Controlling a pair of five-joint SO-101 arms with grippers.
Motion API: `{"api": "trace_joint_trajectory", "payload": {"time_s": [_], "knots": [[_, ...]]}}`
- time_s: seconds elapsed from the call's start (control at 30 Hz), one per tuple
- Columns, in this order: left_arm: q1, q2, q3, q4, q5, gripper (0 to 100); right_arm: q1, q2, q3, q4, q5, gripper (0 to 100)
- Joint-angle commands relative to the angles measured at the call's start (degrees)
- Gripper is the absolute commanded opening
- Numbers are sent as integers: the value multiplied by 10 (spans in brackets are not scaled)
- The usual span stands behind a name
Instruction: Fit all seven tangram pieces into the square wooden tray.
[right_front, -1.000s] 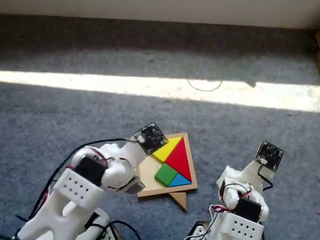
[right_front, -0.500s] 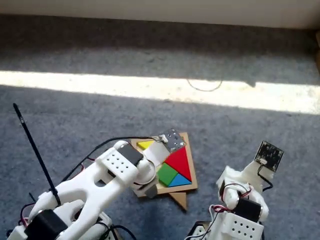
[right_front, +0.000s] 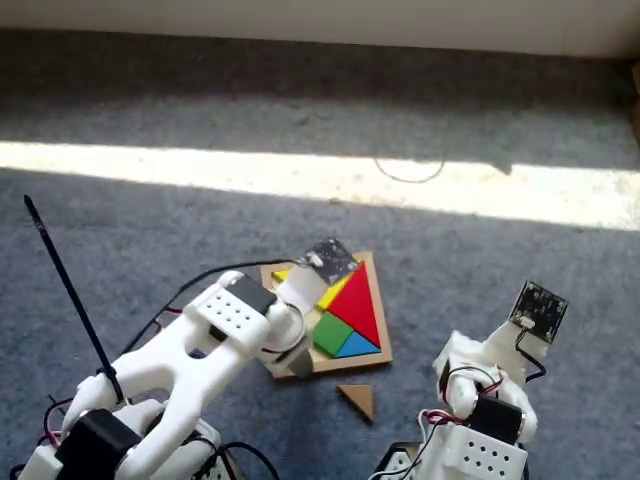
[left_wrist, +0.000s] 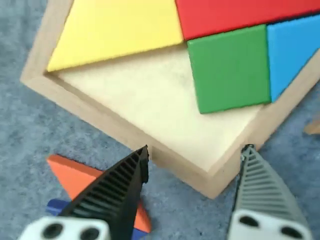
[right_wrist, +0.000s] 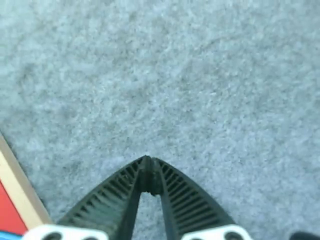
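Grey-blue carpet (right_front: 150, 230), short-piled and nubbly, covers the whole work surface, soft enough that flat pieces probably sink in a little and are awkward to pinch by the edge. The white plastic left arm (right_front: 220, 340) leans over the square wooden tray (right_front: 340, 362), a pale, smooth-sanded board with a raised rim that lies turned only slightly. The right arm (right_front: 480, 390) sits folded back, well apart from the pieces, likely parked to leave room. Inside the tray, four painted pieces pack against one another along the far side: a large red triangle (right_front: 360, 300), a large yellow triangle (left_wrist: 115, 30), a green square (left_wrist: 230, 67) and a blue triangle (left_wrist: 295, 45), all matte with crisp edges, leaving a bare wooden floor toward the near corner for the rest. Outside it, an unpainted wooden triangle (right_front: 358, 399) lies on the carpet just beyond the tray's corner, and an orange triangle (left_wrist: 75, 175) rests atop a blue piece (left_wrist: 57, 205) beside the rim. The left gripper (left_wrist: 196, 149) hangs with its ribbed fingers spread wide, straddling the tray's corner and holding nothing. The right gripper (right_wrist: 149, 161) has its tips pressed together over carpet.
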Motion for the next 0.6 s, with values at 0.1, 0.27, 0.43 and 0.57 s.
{"api": "trace_joint_trajectory", "payload": {"time_s": [0.1, 0.27, 0.43, 0.57], "knots": [[-36, -5, -73, 1, -22, 283, 4, -4, -4, -12, -5, 5], [-8, -6, -127, 88, -26, 245, 5, -4, -4, -12, -6, 5], [62, -6, -128, 121, 26, 245, 6, -4, -4, -12, -7, 5], [109, -6, -93, 117, 48, 245, 6, -4, -4, -12, -7, 5]]}}
